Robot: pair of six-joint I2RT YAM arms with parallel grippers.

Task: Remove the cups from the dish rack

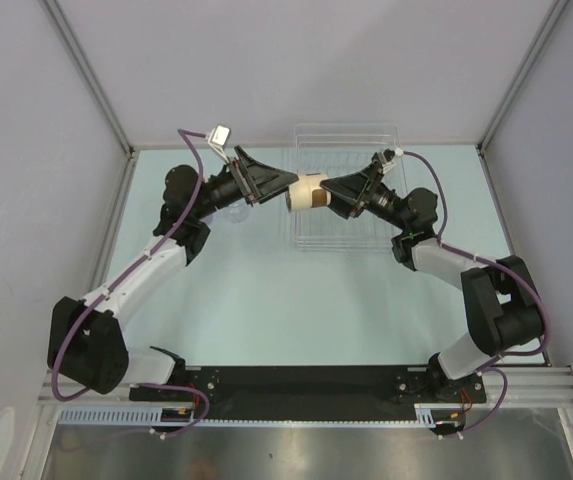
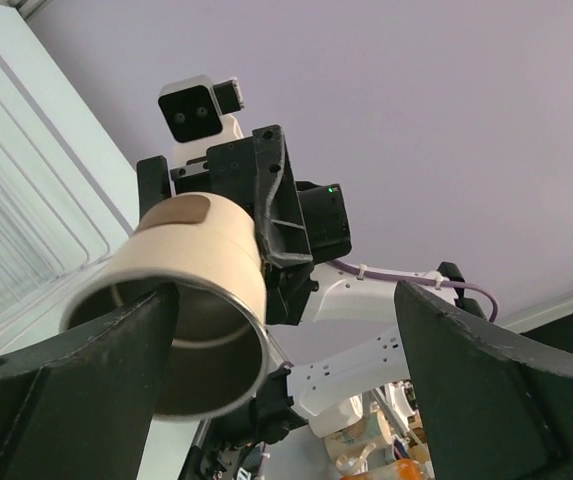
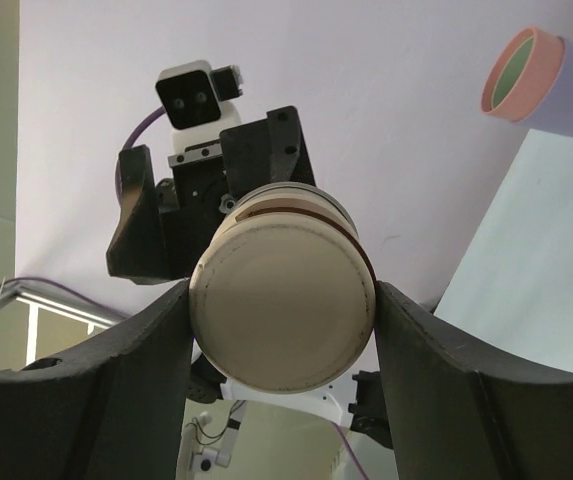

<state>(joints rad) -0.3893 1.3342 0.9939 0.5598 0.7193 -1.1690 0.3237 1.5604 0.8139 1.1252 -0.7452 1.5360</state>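
A beige-tan cup (image 1: 309,192) hangs in the air between my two grippers, lying on its side above the left edge of the clear dish rack (image 1: 348,129). My right gripper (image 1: 334,192) is shut on the cup's base end; in the right wrist view both fingers press the sides of the cup (image 3: 278,335) around the right gripper (image 3: 281,297). My left gripper (image 1: 278,184) is open at the cup's mouth. In the left wrist view the cup (image 2: 201,250) faces the camera mouth first; the left gripper (image 2: 286,305) has one finger (image 2: 116,360) across the rim and the other far to the right.
A salmon-red cup (image 3: 522,68) with a pale green one nested inside stands on the pale table at the top right of the right wrist view. The rack's ribbed wall (image 2: 16,230) fills the left of the left wrist view. Grey walls close in the table.
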